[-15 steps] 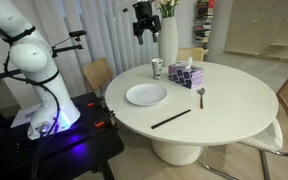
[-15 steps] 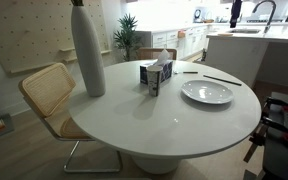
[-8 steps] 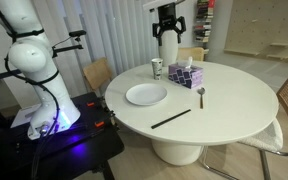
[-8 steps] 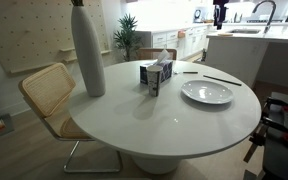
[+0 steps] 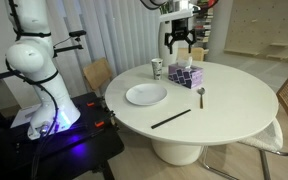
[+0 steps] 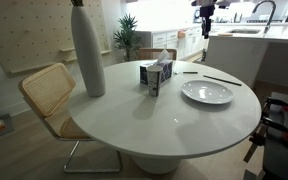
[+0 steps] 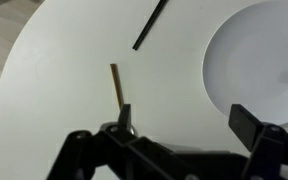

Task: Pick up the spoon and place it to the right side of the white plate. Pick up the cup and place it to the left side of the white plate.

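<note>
Round white worktop (image 5: 234, 110): spoon (image 5: 200, 95) lies flat near box (image 5: 186, 75), apart from plate (image 5: 146, 95). Gripper (image 5: 181, 46) hangs high above, wide open, empty. Risk: descent clips box; flat spoon skids from fingers.

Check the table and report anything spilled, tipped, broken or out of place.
Nothing stands out. The vase, cup and tissue box stand upright, the white plate lies flat and bare, the spoon and black stick lie flat on the table. No spill shows.
</note>
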`<action>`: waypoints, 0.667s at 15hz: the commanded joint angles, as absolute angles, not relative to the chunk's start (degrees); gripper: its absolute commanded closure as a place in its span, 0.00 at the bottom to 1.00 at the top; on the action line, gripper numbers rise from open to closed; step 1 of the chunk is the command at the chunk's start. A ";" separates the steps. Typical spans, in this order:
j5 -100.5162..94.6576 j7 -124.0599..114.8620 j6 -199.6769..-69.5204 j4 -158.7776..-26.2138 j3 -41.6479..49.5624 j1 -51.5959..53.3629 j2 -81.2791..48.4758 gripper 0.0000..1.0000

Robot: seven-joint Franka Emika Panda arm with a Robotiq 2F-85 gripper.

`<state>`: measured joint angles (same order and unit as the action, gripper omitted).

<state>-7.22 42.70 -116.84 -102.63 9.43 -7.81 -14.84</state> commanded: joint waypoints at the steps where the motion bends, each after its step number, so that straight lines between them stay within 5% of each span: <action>1: -5.89 44.19 -116.95 -96.71 7.46 -10.28 -20.25 0.00; 10: -5.36 50.44 -117.62 -87.52 4.97 -15.13 -29.15 0.00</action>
<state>-6.62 47.27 -117.29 -91.81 6.20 -13.22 -26.03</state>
